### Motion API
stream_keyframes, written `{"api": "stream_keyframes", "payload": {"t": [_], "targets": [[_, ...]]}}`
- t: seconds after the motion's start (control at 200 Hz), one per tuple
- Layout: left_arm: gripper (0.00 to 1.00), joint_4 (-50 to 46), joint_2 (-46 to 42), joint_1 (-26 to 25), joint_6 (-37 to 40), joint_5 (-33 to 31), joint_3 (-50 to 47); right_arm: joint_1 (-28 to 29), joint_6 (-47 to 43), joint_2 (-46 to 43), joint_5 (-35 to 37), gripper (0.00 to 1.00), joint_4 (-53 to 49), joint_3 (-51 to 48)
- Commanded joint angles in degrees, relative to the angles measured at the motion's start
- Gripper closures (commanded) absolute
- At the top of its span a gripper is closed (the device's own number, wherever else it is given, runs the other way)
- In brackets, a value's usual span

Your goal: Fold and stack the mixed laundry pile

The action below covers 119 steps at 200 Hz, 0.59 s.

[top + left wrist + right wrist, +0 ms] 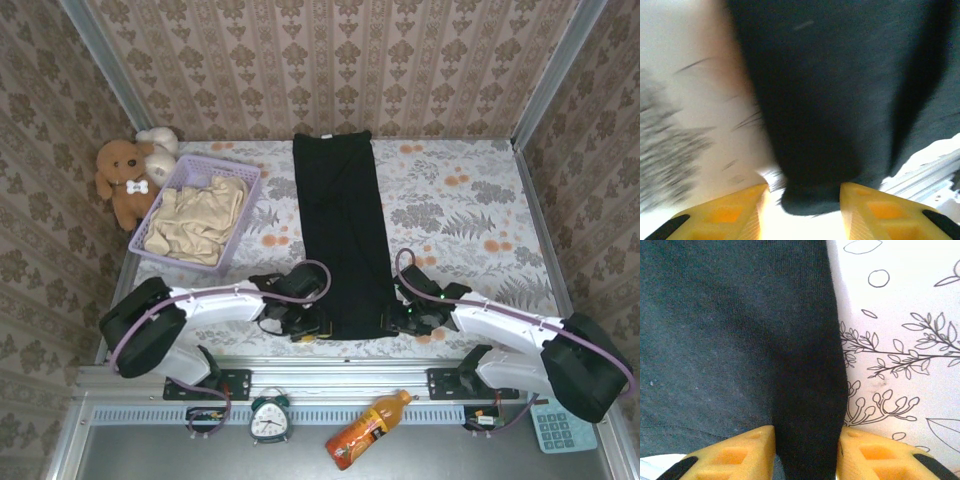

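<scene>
A long black garment [340, 230] lies flat as a narrow strip down the middle of the floral table [470, 220]. My left gripper [305, 325] is at its near left corner. In the left wrist view its yellow fingers [745, 212] straddle the black garment's [840, 100] rounded corner, with a gap still beside the left finger. My right gripper [395, 322] is at the near right corner. There a dark fold of the black garment [715, 340] fills the space between both yellow fingers [870, 455]. A cream-beige garment [200, 220] lies crumpled in the basket.
The lavender mesh basket [215, 160] stands at the back left, with a brown teddy bear [125, 180] and a white one [158, 140] beside it. On the near ledge are an alarm clock [270, 420], an orange bottle [365, 428] and a calculator [553, 425].
</scene>
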Motion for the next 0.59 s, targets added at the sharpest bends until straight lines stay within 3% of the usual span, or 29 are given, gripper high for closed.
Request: {"api": "stream_keyframes", "payload": {"t": [0.0, 0.11, 0.19, 0.26, 0.34, 0.465, 0.59], "targets": [[0.62, 5.8, 3.2, -0.9, 3.7, 2.8, 4.7, 0.4, -0.1, 2.0, -0.6, 0.64, 1.7, 0.5], [0.81, 5.9, 5.3, -1.2, 3.8, 4.0, 5.8, 0.4, -0.1, 1.5, -0.1, 0.67, 0.9, 0.4], [0.85, 5.5, 5.3, -1.5, 3.5, 4.4, 5.4, 0.4, 0.0, 1.0, 0.0, 0.68, 0.7, 0.2], [0.89, 3.8, 4.1, -1.5, 3.7, 4.3, 4.7, 0.4, 0.0, 0.8, 0.3, 0.73, 0.4, 0.3], [1.00, 0.3, 1.7, -1.5, 4.2, 3.1, 3.8, 0.4, -0.4, 0.2, 0.8, 0.83, -0.4, 1.2], [1.00, -3.7, -2.8, -0.6, 3.8, 0.8, 1.8, 0.4, -1.0, -0.6, 1.9, 1.00, -1.3, 3.3], [1.00, -5.6, -5.8, 1.4, 3.5, 0.3, 1.0, 0.3, -1.6, -0.2, 2.4, 1.00, -1.3, 6.0]]}}
